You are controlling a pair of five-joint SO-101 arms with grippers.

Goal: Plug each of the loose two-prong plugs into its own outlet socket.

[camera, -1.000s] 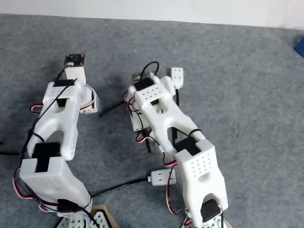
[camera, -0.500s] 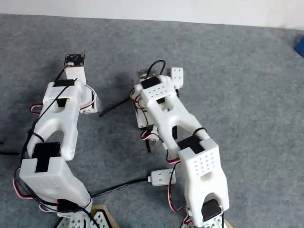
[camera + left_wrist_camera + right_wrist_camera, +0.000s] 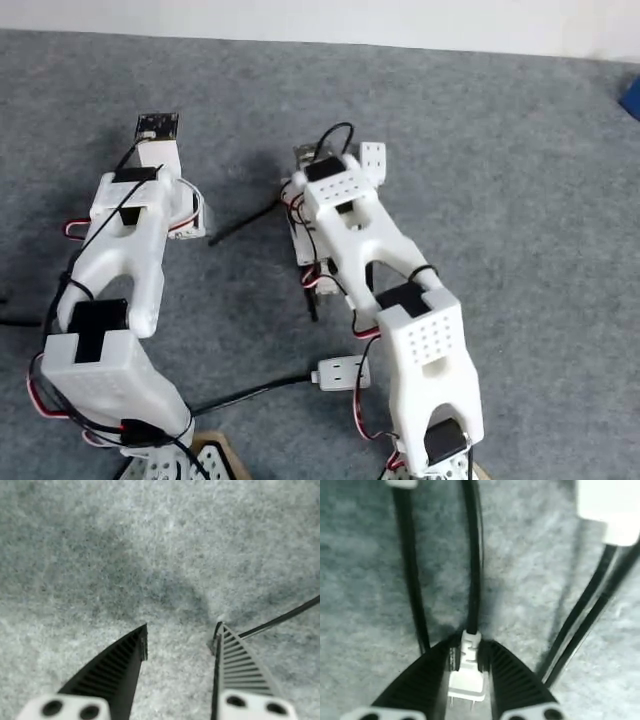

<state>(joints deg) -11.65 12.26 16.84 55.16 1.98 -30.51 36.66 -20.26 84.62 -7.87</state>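
Two-prong plug [image 3: 466, 677] clenched in right claw [image 3: 469, 645], left claw [image 3: 181, 630] spread wide

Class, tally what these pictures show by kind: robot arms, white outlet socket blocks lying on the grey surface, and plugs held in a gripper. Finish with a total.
White robot arms: 2
White outlet socket blocks: 2
White two-prong plug held in the right gripper: 1
Total: 5
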